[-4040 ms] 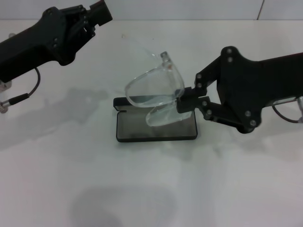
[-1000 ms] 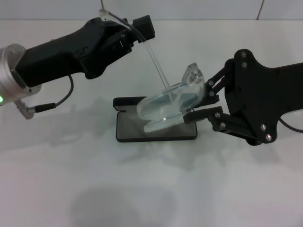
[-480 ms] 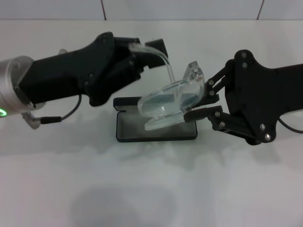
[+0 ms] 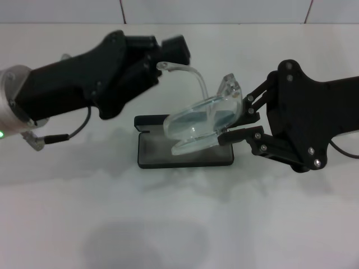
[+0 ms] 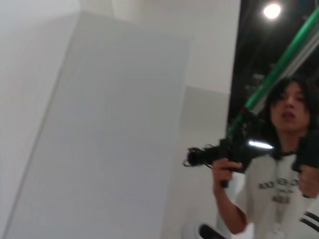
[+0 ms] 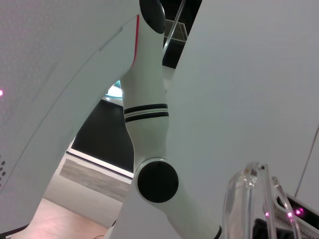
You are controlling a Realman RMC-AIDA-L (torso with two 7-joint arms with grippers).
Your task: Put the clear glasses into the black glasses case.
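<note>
Your right hand pinches the clear plastic wraparound glasses by one lens end, holding them tilted high above the open black hinged glasses case. Your left hand, closed and empty, is at the raised arm tip, apparently to fold it.

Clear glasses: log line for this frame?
clear glasses over open black glasses case | right gripper holds hinge end | left gripper at raised arm tip

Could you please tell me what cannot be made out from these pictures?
- Case: head view, glasses cover part of its inside.
- Left gripper: head view, unclear whether it touches the glasses' arm.
- Both wrist views miss the table and case entirely.
</note>
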